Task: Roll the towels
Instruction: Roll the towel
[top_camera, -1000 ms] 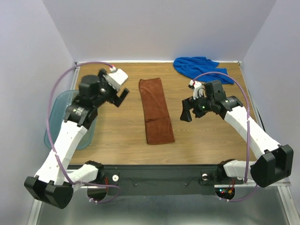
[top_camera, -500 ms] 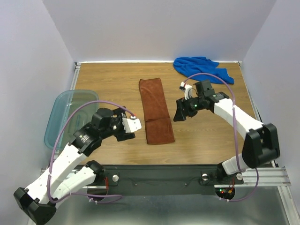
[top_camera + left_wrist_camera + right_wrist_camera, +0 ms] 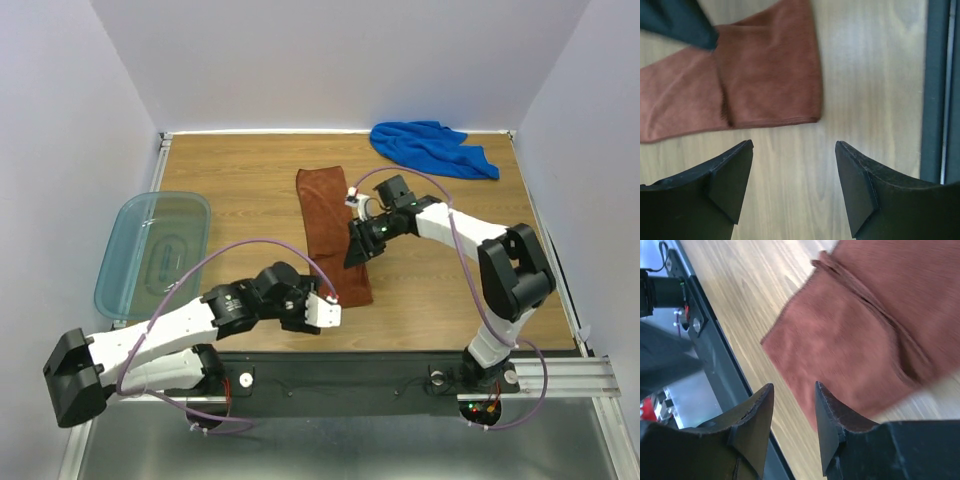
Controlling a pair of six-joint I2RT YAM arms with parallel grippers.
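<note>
"While the brown towel lay flat, folded over at its near end, where was the blue towel?"

"Crumpled, to the right of its far end. The right gripper hovered over its near half, jaws narrowly apart, holding nothing. The left gripper hung just off its left edge, jaws wide and empty."

Rust towel flat — blue towel crumpled

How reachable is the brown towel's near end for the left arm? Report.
Likely yes: the left gripper hangs open just short of the brown towel, only bare table between them.
</note>
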